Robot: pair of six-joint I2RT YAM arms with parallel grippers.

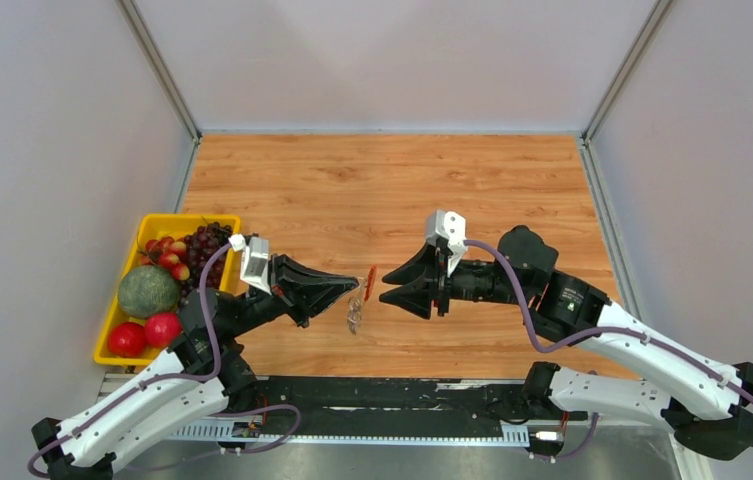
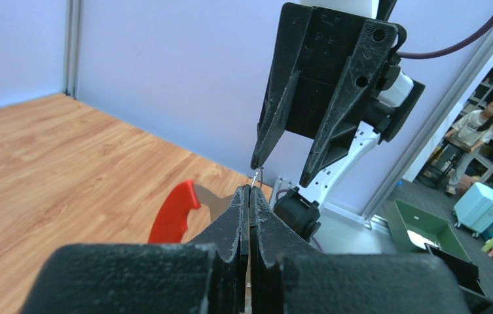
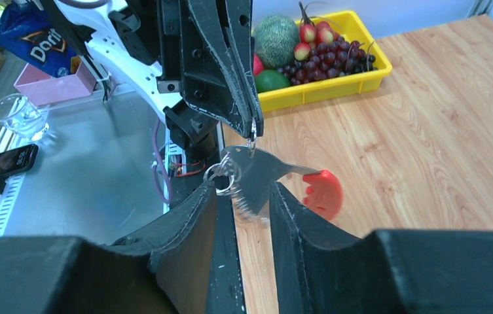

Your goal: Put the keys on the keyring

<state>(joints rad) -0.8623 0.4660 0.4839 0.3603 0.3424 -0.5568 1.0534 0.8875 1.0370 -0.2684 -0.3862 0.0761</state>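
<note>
Wooden table (image 1: 382,180) below: my left gripper (image 1: 354,288) is clamped on the keyring (image 3: 256,173); right gripper (image 1: 384,290), at its 3 o'clock, stands apart. Risk, as I judge it: closing off-centre could wrench it free.

White-and-black arms (image 1: 142,408) — purple cables (image 1: 492,250)

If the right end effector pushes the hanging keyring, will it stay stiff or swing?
It would probably swing: the keyring hangs by a thin loop from the shut left end effector. Its separate metal leaves likely shift loosely, and bare metal may slip.
</note>
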